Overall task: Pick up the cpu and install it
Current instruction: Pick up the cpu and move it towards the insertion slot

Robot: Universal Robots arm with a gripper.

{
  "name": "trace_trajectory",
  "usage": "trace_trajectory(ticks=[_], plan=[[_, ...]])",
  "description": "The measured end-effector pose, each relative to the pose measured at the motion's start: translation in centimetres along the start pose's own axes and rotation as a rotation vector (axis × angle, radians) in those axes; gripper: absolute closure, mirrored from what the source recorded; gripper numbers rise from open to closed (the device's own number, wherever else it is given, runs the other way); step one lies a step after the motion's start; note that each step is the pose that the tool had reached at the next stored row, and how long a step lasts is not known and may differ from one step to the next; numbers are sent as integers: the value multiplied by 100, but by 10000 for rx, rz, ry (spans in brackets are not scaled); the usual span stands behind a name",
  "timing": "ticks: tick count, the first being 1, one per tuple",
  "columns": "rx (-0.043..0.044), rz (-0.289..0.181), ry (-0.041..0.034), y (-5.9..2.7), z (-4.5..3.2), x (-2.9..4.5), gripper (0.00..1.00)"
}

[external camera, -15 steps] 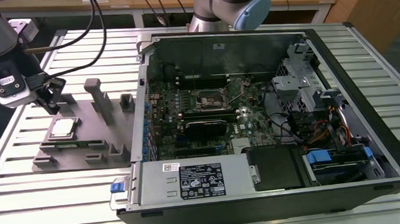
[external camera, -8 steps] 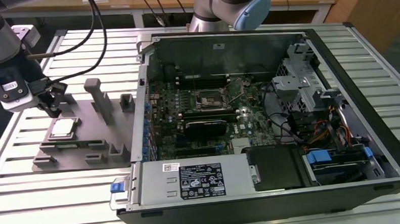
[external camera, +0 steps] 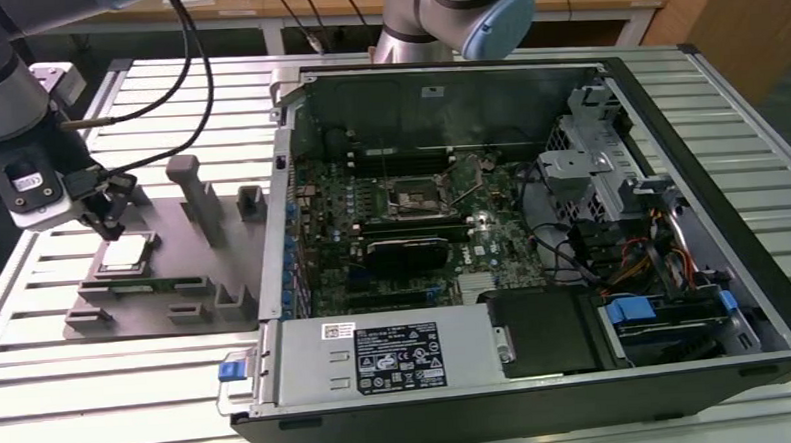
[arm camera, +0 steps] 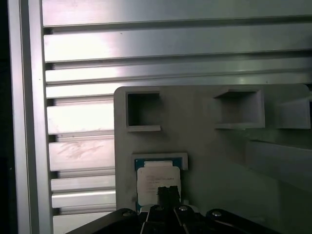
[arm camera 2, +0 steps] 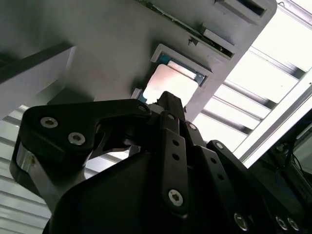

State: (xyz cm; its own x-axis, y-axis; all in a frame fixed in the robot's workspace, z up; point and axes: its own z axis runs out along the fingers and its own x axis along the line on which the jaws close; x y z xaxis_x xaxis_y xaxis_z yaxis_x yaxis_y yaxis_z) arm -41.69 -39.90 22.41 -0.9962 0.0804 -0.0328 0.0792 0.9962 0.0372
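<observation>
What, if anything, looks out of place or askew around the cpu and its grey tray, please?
Nothing stands out. The cpu lies flat and square in its recess in the grey holder tray, and the hand hangs close over it.

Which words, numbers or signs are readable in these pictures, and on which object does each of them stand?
No text can be read with confidence; all print is too small or blurred.
Black label on the power supply: several lines of print and symbols, unreadable.
White sticker on the back wall of the computer case: unreadable.
Top plate of the cpu: faint marks, unreadable.
</observation>
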Motion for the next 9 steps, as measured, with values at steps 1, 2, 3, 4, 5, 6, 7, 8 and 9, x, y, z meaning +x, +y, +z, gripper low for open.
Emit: trace_trajectory(ticks=[1,2,3,4,5,6,7,8,9], plan=[[6,0,0,-1,15,2,89],[11,0,-1,-1,31,3,89],[14,0,-2,-2,46,5,89],[17,0,-2,-3,63,7,89],[20,0,-3,-3,78,10,89],[23,-1,-2,-4,93,12,89],[26,-1,-2,-5,107,13,89],[27,-1,-2,-5,122,14,89],[27,0,-3,-6,137,16,89]])
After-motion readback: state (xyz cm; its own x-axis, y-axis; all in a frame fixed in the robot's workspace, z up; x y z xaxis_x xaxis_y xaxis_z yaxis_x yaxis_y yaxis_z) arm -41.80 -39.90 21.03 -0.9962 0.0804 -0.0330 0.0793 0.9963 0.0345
